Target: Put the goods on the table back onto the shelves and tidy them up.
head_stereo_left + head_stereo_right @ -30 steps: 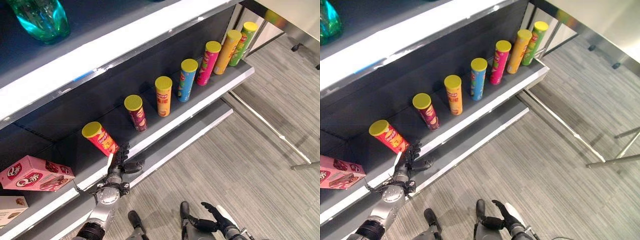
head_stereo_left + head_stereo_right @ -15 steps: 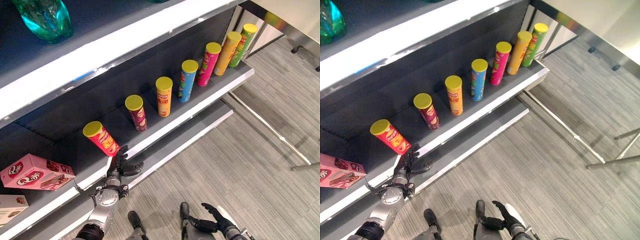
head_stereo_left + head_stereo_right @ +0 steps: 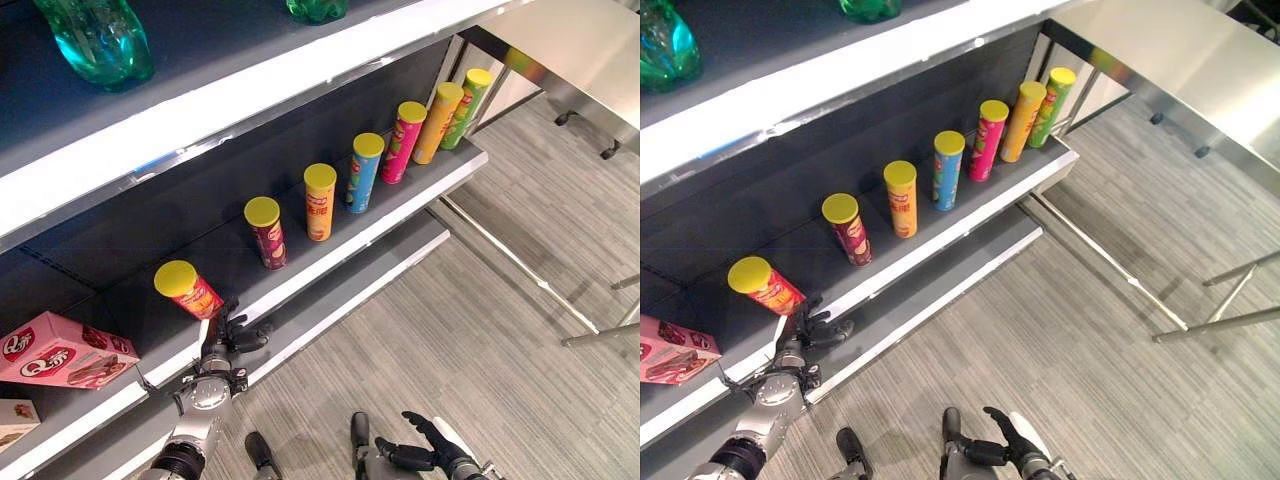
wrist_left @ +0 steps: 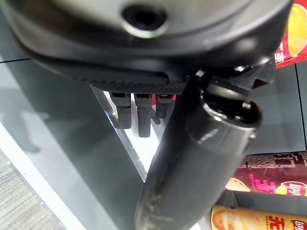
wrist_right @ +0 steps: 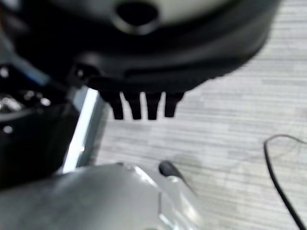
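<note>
The shelf [image 3: 300, 285] carries a row of chip cans, and the red can [image 3: 186, 289] leans tilted just above the left hand [image 3: 222, 335]. This hand rests at the shelf's front edge with relaxed, spread fingers and grips nothing. Further from it along the shelf stand the maroon can [image 3: 265, 231] and the orange can [image 3: 319, 201]. The pink box [image 3: 60, 351] lies on the other side of the hand. The left wrist view shows the straight fingertips [image 4: 138, 115] near the shelf edge. The right hand [image 3: 428, 452] hangs low over the floor, fingers loosely open.
</note>
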Available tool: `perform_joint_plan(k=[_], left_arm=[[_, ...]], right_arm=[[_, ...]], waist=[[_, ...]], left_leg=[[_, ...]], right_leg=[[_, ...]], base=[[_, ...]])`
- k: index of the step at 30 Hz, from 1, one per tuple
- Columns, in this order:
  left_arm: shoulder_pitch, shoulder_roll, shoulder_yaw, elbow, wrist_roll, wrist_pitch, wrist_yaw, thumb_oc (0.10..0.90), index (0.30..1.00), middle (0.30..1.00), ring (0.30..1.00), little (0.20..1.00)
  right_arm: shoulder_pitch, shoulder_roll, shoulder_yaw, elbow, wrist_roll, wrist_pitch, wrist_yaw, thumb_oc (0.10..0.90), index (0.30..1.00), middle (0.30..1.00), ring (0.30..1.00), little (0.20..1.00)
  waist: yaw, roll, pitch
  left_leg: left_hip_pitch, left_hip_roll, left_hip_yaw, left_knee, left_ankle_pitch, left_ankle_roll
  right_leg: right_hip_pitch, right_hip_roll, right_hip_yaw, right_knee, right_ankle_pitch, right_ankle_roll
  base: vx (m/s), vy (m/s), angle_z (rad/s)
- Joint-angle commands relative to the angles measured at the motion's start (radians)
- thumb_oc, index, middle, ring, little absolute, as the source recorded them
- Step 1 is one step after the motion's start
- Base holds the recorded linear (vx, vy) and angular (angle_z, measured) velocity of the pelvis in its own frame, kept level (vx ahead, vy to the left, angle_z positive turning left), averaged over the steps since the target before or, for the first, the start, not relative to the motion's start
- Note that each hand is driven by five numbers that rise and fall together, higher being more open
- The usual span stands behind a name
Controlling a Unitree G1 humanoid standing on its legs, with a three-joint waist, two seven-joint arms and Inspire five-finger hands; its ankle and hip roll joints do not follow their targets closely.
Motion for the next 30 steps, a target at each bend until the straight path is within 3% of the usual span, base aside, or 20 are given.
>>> perform_joint_plan(k=[1, 19, 30], left_arm=[[-0.096, 0.042, 0.108, 0.003, -0.025, -0.088, 0.035, 0.800, 0.900, 0.900, 0.900, 0.900], [-0.082, 0.035, 0.109, 0.053, -0.064, -0.081, 0.018, 0.800, 0.900, 0.900, 0.900, 0.900], [-0.008, 0.055, 0.095, -0.050, -0.069, -0.065, -0.036, 0.800, 0.900, 0.900, 0.900, 0.900]], right_arm=[[0.055, -0.008, 0.023, -0.025, 0.001, -0.038, -0.002, 0.800, 0.900, 0.900, 0.900, 0.900], [0.062, -0.008, 0.020, -0.022, 0.002, -0.033, -0.004, 0.800, 0.900, 0.900, 0.900, 0.900], [0.065, -0.011, -0.009, -0.010, 0.001, -0.018, 0.003, 0.800, 0.900, 0.900, 0.900, 0.900]], waist=[[-0.014, -0.042, 0.005], [-0.016, -0.039, -0.003], [-0.005, -0.026, -0.009]], left_leg=[[0.033, 0.061, -0.035, 0.003, -0.039, -0.102], [0.040, 0.065, -0.030, 0.003, -0.039, -0.104], [0.055, 0.059, -0.037, 0.003, -0.043, -0.101]], right_leg=[[0.010, -0.029, 0.028, -0.162, 0.106, 0.078], [0.012, -0.022, 0.033, -0.162, 0.102, 0.075], [0.035, -0.023, 0.025, -0.162, 0.095, 0.073]], base=[[0.00, -0.007, -0.04], [0.00, 0.000, 0.00], [0.00, 0.001, 0.00]])
